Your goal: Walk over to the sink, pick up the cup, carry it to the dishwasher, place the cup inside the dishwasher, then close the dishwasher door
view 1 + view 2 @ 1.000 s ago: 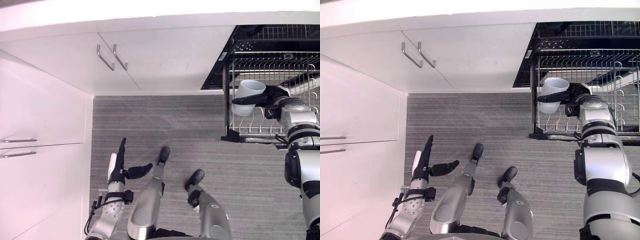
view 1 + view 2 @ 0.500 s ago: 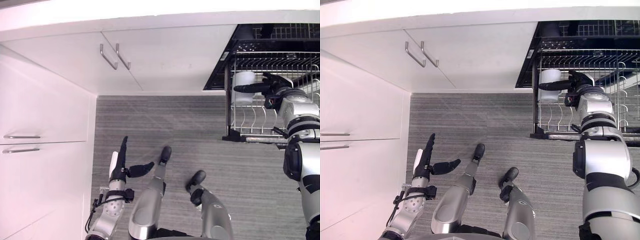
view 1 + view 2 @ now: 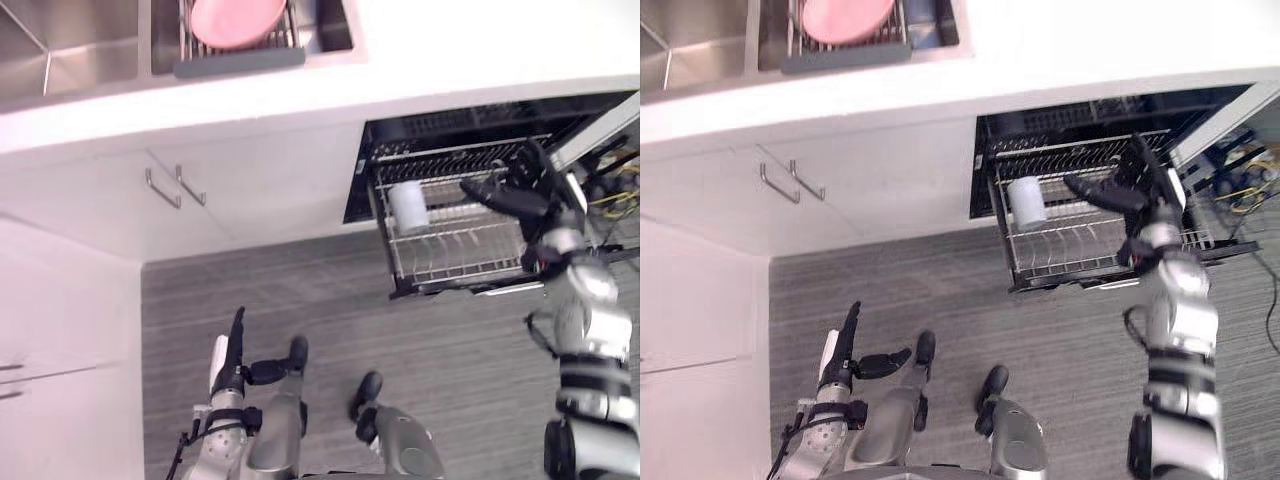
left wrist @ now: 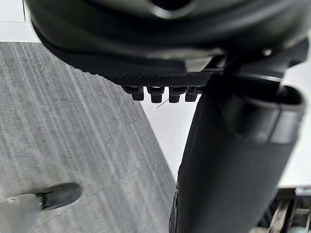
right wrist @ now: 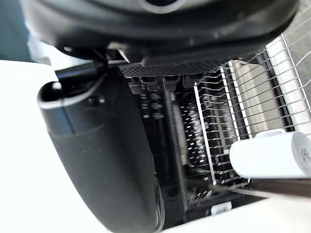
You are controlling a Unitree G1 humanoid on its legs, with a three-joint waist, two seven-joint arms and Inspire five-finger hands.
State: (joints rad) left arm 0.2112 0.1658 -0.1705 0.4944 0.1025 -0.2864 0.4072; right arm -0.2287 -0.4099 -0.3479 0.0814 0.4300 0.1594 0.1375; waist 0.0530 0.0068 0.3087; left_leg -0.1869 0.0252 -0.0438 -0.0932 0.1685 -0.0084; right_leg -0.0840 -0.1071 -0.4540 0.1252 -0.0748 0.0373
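White cylindrical cup (image 3: pixel 407 205) sits at the left end of the silver wire rack (image 3: pixel 455 255) of the open black dishwasher (image 3: pixel 440 125); my right hand (image 3: pixel 1145 190) hovers beside it, apart, fingers straight and spread; left hand (image 3: pixel 232 355) low, fingers straight, thumb out.

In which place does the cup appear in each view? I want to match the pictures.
Left eye view: cup in the rack, at its left end.
Right eye view: cup in the same spot, left of the right robot hand.
Right wrist view: cup on the rack wires.
Left wrist view: faces floor and cabinet.
Shared landmark: the rack.
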